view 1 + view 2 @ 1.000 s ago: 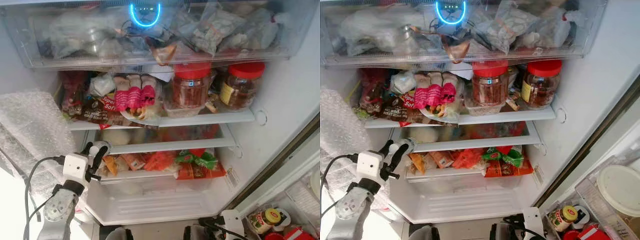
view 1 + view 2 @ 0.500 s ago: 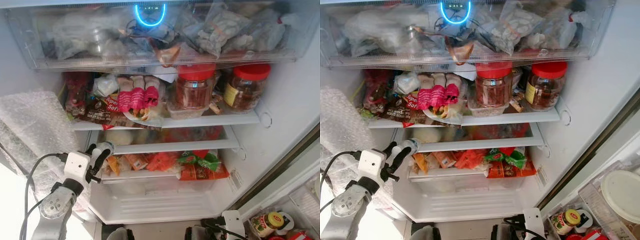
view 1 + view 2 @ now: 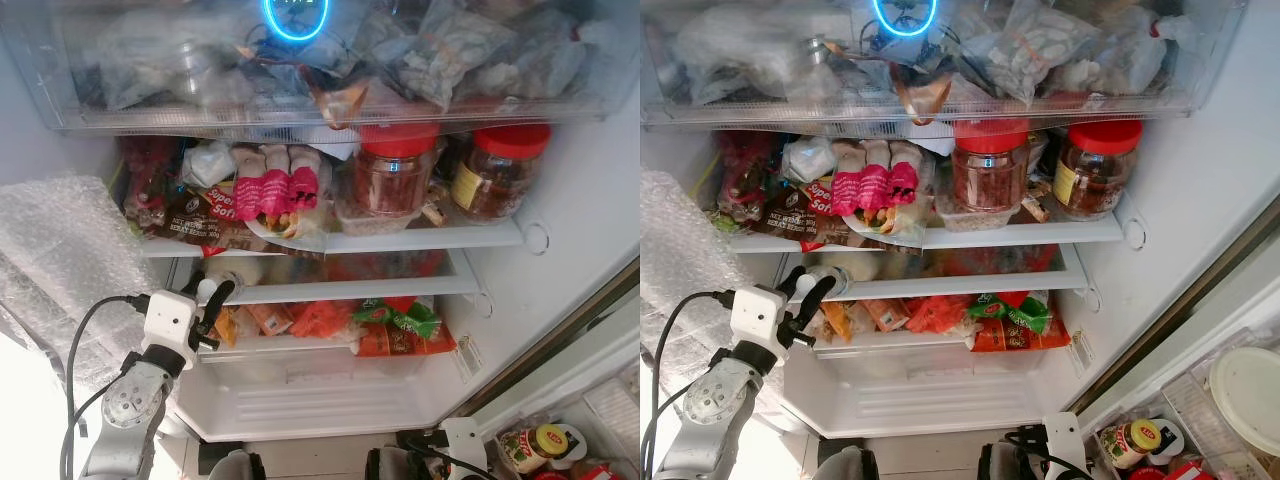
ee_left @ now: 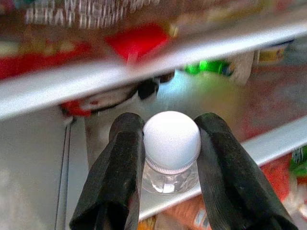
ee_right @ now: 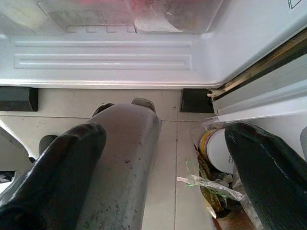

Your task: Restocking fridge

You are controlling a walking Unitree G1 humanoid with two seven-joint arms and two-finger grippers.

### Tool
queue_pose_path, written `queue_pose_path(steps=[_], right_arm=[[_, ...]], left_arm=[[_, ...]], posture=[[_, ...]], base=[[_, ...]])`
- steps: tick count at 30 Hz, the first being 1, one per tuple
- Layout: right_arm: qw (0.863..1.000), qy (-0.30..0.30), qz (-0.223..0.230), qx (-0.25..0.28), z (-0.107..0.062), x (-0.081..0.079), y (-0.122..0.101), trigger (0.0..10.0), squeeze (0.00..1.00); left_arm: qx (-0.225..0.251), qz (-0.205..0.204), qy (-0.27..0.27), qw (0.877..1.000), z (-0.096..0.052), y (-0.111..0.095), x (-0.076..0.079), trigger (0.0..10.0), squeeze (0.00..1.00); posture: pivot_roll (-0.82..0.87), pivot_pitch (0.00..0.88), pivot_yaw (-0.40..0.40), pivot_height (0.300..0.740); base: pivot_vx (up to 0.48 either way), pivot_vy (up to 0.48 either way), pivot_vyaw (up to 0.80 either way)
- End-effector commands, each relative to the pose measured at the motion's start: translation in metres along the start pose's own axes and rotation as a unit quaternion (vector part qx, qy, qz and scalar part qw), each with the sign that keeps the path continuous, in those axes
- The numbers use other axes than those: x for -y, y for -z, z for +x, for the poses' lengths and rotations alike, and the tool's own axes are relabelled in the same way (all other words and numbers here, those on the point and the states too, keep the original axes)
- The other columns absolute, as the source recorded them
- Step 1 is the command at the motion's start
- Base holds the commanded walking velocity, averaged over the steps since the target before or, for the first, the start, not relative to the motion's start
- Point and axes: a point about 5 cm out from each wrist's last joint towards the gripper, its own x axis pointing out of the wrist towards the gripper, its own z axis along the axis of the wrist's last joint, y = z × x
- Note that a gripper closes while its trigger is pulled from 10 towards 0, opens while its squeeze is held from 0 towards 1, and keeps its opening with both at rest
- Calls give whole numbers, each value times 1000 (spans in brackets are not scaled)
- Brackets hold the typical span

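Left gripper point(image 4: 165, 143) clamped on clear bottle point(image 4: 170, 165) just below its white cap point(image 4: 171, 140), at the left end of the fridge's second shelf point(image 3: 400, 287), under the snack-packed shelf point(image 3: 420, 240). Right gripper point(image 5: 163, 167) hanging low near the floor, fingers point(image 5: 53, 172) spread apart, nothing between them. Two red-lidded jars point(image 3: 390, 180) upper right.

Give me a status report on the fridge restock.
Left gripper shut on water bottle by its white cap, at the middle shelf. Right gripper open, idle near the floor. Shelf above packed with bags and jars.
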Motion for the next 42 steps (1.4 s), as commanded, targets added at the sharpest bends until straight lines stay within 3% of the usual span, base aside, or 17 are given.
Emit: queue_pose_path(steps=[1,7,13,16,24,25,30,42], right_arm=[[1000,6,2,-29,-4,2,15,10000,0],[1000,6,2,-30,-4,2,15,10000,0],[1000,6,2,-29,-4,2,15,10000,0],[1000,6,2,-28,-4,3,15,10000,0],[1000,5,2,-29,-4,3,15,10000,0],[1000,5,1,-30,-4,3,16,10000,0],[1000,4,0,-31,-4,3,16,10000,0],[1000,4,0,-31,-4,3,16,10000,0]], left_arm=[[35,17,12,999,8,-12,4,10000,0],[38,22,23,999,16,-13,7,10000,0],[-4,12,9,1000,14,9,4,10000,0],[-37,-3,-17,999,6,26,-2,10000,0],[-77,-29,-35,996,-4,45,-4,10000,0],[-113,-46,-31,992,-9,57,-2,10000,0],[-179,-72,-38,980,-22,79,-1,10000,0],[-184,-81,-39,979,-23,82,-2,10000,0]], posture=[[-99,78,-16,648],[-101,81,-19,648],[-105,83,-21,648],[-104,84,-25,648],[-105,85,-27,648],[-105,85,-28,648],[-104,87,-29,648],[-104,87,-29,648]], base=[[0,0,0],[0,0,0],[0,0,0],[0,0,0],[0,0,0],[0,0,0],[0,0,0],[0,0,0]])
